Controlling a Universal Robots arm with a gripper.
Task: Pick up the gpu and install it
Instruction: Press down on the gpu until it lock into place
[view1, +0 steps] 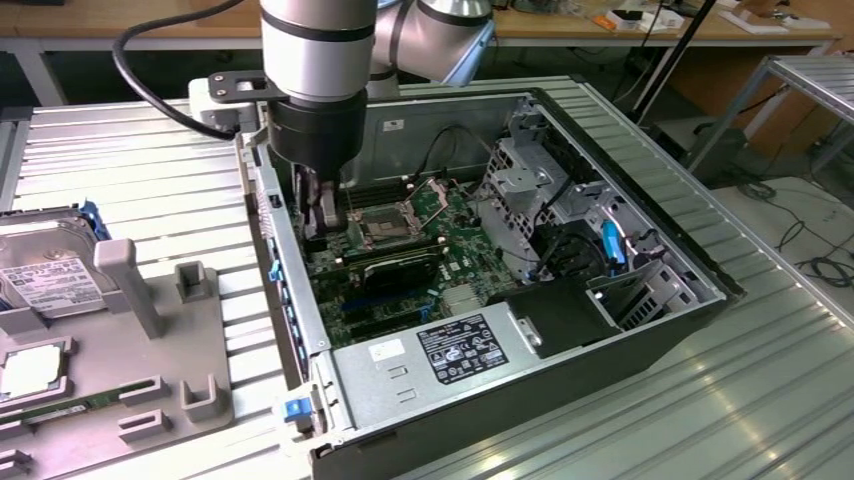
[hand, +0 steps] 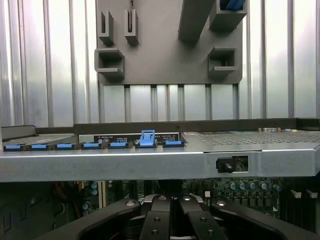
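Observation:
My gripper (view1: 318, 222) reaches down into the open computer case (view1: 694, 270), close to its rear wall on the exterior view's left. Its black fingers (hand: 156, 220) are pressed together, and I see nothing between them. The gpu (view1: 391, 266), a dark flat card with a pale upper edge, stands on the green motherboard (view1: 454, 215) just beyond the fingertips. I cannot tell whether the fingers touch it. The wrist view looks over the case's rear wall (hand: 150, 162), with my gripper (hand: 170, 207) low inside the case.
A row of blue slot clips (hand: 65, 146) lines the rear wall, and one clip (hand: 147, 137) stands raised. Outside the case lies a grey fixture tray (view1: 147, 330) holding a hard drive (view1: 40, 275) and a green memory stick (view1: 67, 412). The power supply (view1: 441, 350) and drive cage (view1: 534, 185) crowd the case.

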